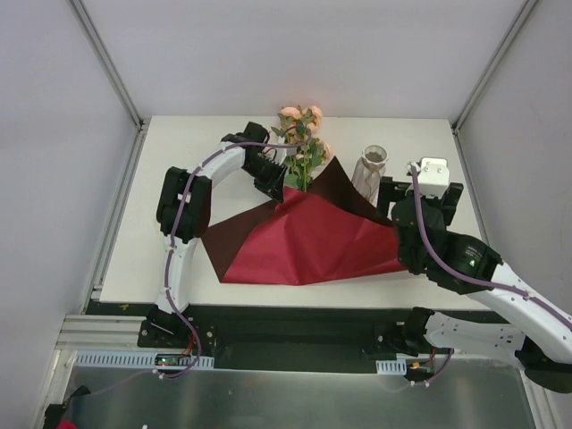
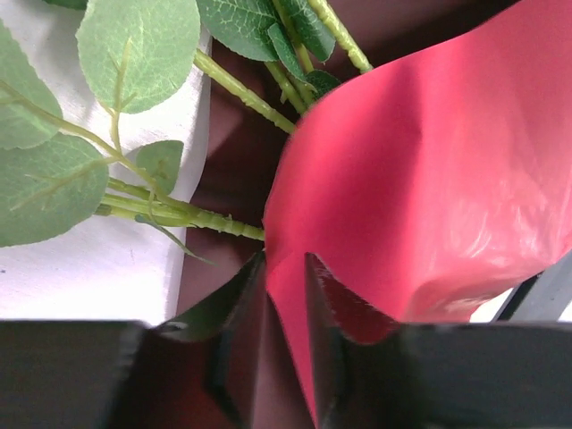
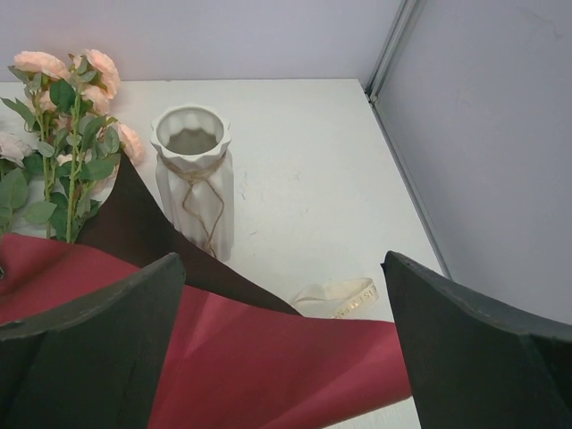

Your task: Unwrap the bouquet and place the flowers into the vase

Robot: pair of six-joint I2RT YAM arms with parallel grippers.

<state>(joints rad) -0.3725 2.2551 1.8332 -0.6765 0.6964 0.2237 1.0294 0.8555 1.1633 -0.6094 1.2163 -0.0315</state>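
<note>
1. Left end effector (image 2: 284, 268) is sitting at the far left edge of the wrapping paper (image 1: 304, 241). Its fingers (image 2: 234, 299) are narrowed, with a raised red fold of the sheet running between them. Can't tell whether they're actually clamping it.
2. Flowers (image 1: 302, 143) are lying on the desk (image 1: 134, 250) just right of that end effector. Peach heads are pointing at the far edge; green stems are running toward the near side and disappearing behind the paper fold.
3. Paper is lying folded over across the middle of the desk. Red face is showing over most of it, with darker maroon at the left flap and the far corner.
4. Vase (image 1: 371, 170) is standing upright right of the flowers, near but apart, with twine around its neck. The dark far corner of the paper is reaching its base.
5. Cream ribbon (image 3: 340, 295) is lying loose on the desk right of the vase, just beside the paper's edge.
6. Right end effector (image 3: 281, 268) is hanging over the paper's right side near the vase, fingers spread wide, holding nothing.
</note>
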